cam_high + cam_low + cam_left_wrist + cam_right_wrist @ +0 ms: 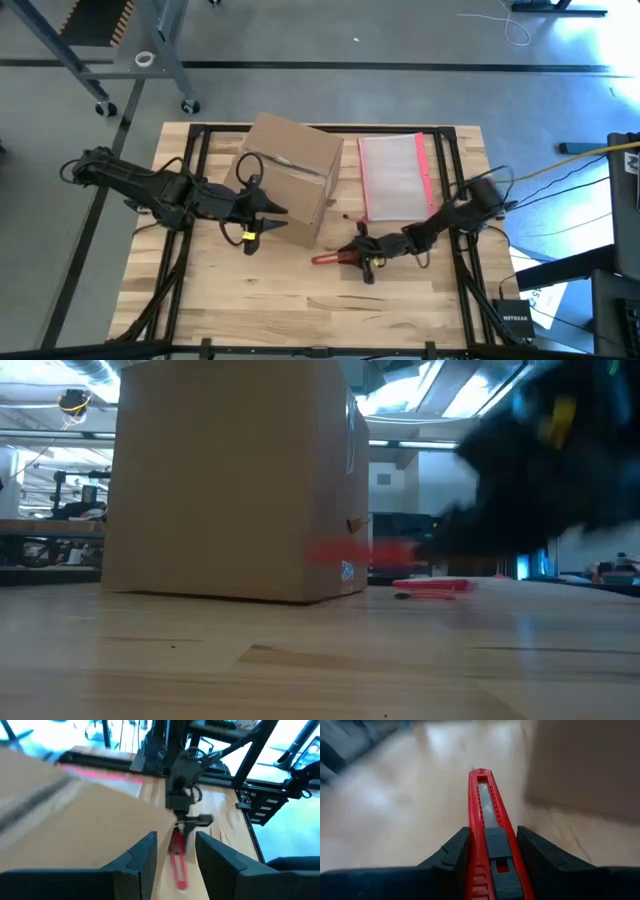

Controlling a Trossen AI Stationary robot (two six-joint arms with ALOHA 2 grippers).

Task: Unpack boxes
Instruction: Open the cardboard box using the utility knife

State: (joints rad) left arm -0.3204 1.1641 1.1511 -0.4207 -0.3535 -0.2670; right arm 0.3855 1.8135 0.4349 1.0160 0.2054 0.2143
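Observation:
The brown cardboard box stands on the table's middle, toward the far side, resting on its base; it fills the left-middle part of the low view. My left gripper is open at the box's near-left corner, with nothing between its fingers. I cannot tell whether it touches the box. My right gripper is shut on a red utility knife just in front of the box's near-right corner. The knife's tip points toward the table's left. My right gripper pinches the red knife's handle between its two fingers, at the slider. The fingers come nearly level from the table's right and lie along the knife. The knife sticks out ahead of the fingers, roughly level and clear of the table.
A clear plastic pouch with a pink-red zip edge lies flat to the right of the box, also low in the low view. Black frame rails run along the table's edges. Bare wood spans the near half.

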